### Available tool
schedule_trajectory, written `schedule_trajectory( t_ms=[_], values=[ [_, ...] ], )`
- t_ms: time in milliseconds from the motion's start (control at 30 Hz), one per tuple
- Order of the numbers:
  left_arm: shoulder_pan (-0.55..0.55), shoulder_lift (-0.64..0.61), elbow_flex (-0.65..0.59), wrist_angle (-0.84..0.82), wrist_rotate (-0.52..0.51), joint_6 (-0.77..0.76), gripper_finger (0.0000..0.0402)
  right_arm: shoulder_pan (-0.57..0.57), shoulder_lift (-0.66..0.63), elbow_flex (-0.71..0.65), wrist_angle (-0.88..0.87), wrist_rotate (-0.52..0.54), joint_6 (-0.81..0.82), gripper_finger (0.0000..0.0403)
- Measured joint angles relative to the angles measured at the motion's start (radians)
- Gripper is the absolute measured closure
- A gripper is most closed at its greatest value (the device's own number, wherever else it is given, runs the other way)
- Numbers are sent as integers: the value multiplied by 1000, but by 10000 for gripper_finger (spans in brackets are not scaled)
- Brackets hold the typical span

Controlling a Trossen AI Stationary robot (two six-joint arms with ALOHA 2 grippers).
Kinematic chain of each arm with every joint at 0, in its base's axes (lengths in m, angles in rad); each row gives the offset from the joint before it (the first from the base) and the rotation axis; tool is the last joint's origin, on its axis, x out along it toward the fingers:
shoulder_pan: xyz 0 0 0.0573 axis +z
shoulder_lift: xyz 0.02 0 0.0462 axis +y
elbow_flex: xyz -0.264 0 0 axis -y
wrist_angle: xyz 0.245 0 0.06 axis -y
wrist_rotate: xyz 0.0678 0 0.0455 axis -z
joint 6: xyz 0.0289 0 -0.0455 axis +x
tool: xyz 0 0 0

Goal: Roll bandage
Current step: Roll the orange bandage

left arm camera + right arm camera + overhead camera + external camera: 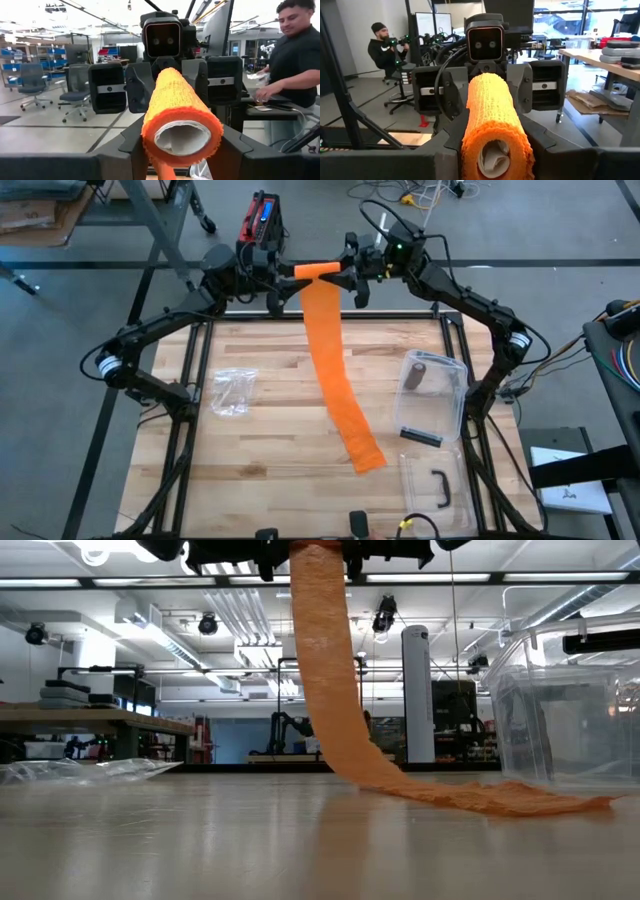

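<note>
The wooden tabletop (270,440) filled most of your overhead picture, with both arms meeting past its 12 o'clock edge. There the left gripper (277,284) and the right gripper (352,280) faced each other, each at one end of the orange bandage roll (316,270), which hung in the air between them. The right fingers were closed on their end of the roll. The left fingers (235,150) stood to either side of the near end and looked to be closing in; you could not tell from these views whether they had a firm hold.

To do this step well, you likely needed to keep the roll's axis level and straight between the two wrists, let one side clamp the core before the other let go, and turn in short, even amounts. My guess is that light tension in the hanging strip would have kept each wrap flat and the edges stacked; a slack tail could wind on skewed.

The loose bandage strip (335,380) dropped from the roll and ran across the tabletop toward 5 o'clock, its free end lying flat just beside a clear plastic container (432,395) at 3 o'clock. From table height, the strip hung in a smooth curve and then lay along the surface. Most of the length looked unwound.

Close up, the roll was a coarse, crinkled orange weave wound on a pale core (181,137), with slightly frayed, uneven edges. A crumpled clear bag (232,392) lay at 9 o'clock.
</note>
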Motion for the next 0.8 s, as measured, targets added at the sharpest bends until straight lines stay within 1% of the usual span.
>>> schedule_trajectory(
  t_ms=[133,267,567,800],
  values=[
    [-2,0,0,0,6,-7,254,0,0,0,-8,2,-14,293],
    [-3,0,0,-3,33,-16,247,0,0,1,-18,2,-33,295],
    [-5,-1,0,-2,42,-29,219,0,-1,1,-20,6,-40,299],
    [-6,-1,0,27,33,29,193,0,-1,1,-18,13,-41,308]
  ],
)
